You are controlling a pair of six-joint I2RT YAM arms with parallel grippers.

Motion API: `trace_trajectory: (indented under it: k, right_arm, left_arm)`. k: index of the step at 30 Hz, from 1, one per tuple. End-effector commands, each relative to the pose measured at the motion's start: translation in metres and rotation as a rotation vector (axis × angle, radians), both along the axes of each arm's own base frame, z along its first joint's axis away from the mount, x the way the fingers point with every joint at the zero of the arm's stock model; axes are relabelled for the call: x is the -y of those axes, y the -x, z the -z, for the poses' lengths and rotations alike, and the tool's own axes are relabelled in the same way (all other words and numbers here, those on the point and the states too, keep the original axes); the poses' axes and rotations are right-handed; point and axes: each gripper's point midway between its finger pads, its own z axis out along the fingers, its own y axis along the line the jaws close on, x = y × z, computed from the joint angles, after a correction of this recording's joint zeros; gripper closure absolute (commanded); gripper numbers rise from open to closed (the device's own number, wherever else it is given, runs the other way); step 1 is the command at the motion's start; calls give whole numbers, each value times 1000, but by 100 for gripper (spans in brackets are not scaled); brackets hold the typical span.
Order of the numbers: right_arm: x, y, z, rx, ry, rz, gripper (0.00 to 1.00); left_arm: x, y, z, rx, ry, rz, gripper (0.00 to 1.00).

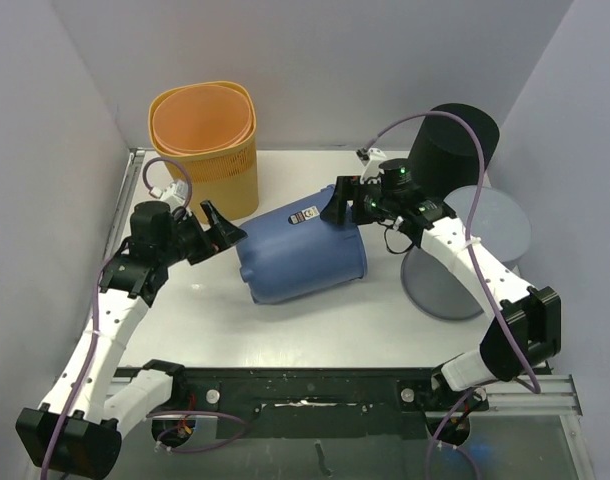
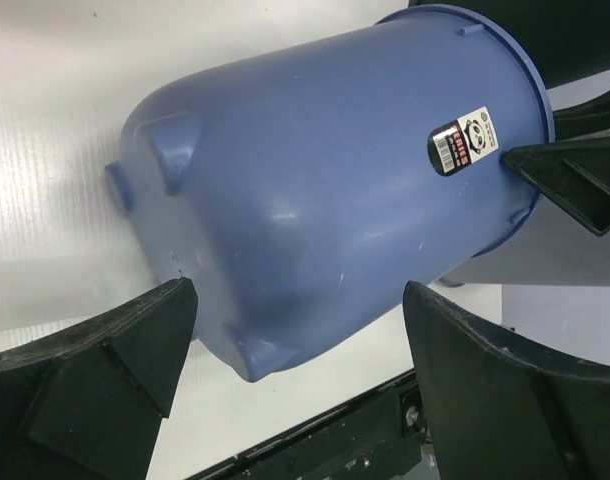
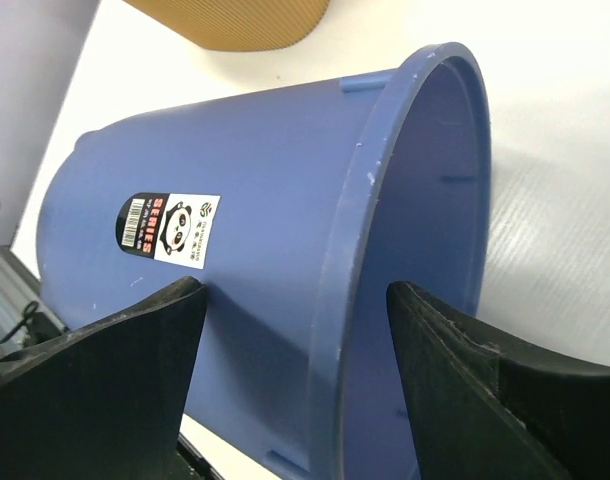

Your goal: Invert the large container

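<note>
The large container, a blue plastic bucket (image 1: 300,250) with a panda sticker, lies on its side in the middle of the white table, base toward the left and mouth toward the right. My left gripper (image 1: 221,230) stands open just off the base end; in the left wrist view the bucket (image 2: 325,180) fills the space ahead of that gripper (image 2: 300,290), untouched. My right gripper (image 1: 350,205) is open astride the upper rim. In the right wrist view one finger is outside the bucket (image 3: 245,230) wall and one inside the mouth, that gripper (image 3: 297,288) not clamping.
An orange ribbed basket (image 1: 205,140) stands at the back left, close behind the bucket. A black cylindrical bin (image 1: 453,140) and a grey bin (image 1: 475,245) stand at the right beside my right arm. A black rail (image 1: 315,390) runs along the near edge.
</note>
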Motion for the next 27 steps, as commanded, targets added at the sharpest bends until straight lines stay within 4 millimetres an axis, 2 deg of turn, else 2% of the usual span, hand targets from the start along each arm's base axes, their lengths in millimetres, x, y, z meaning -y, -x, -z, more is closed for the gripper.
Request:
trace_trajectory:
  k: [1,9,18,21,27]
  right_arm:
    - [16,1,0,28,166,51,24]
    - [19,5,-35,110,179,81,20]
    - [33,4,-44,136,206,155,29]
    - [36,5,-47,146,198,178,36]
    - [44,6,-52,166,193,222,61]
  left_arm:
    - [10,2,-15,30,49,57,15]
    - [25,20,-8,-8,157,120,15]
    - [28,26,-6,-21,186,140,15]
    - [28,24,-3,-22,181,134,15]
    - [27,19,-1,-13,176,120,15]
